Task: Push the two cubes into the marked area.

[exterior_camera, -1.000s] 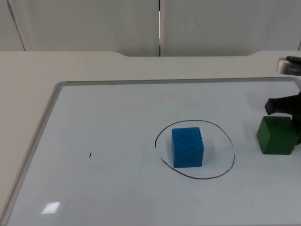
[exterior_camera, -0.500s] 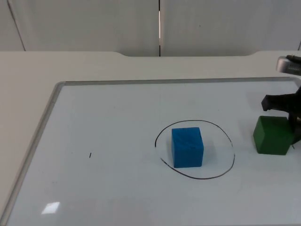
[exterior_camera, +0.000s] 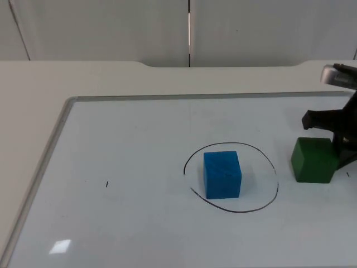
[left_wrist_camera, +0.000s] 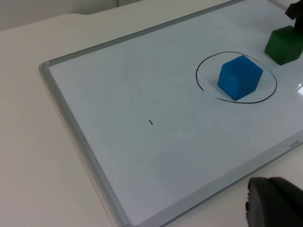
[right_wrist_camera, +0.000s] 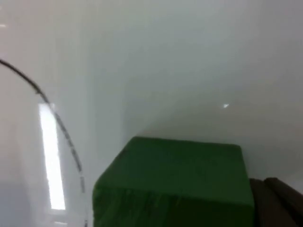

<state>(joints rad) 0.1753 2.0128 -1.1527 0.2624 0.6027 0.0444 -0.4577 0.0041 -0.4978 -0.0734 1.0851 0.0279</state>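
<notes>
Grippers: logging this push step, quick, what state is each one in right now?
Left gripper: waits off the whiteboard; state cannot be told.
Right gripper: against the green cube, pushing, not holding; cannot be told.

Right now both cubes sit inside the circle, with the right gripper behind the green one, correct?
Not quite: only the blue cube is inside the circle. The green cube sits outside it, as the top view shows. The right gripper is behind the green one.

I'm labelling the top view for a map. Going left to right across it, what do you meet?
whiteboard frame → small black mark → drawn circle's left edge → blue cube → green cube → right tool, against the green cube's right side.
</notes>
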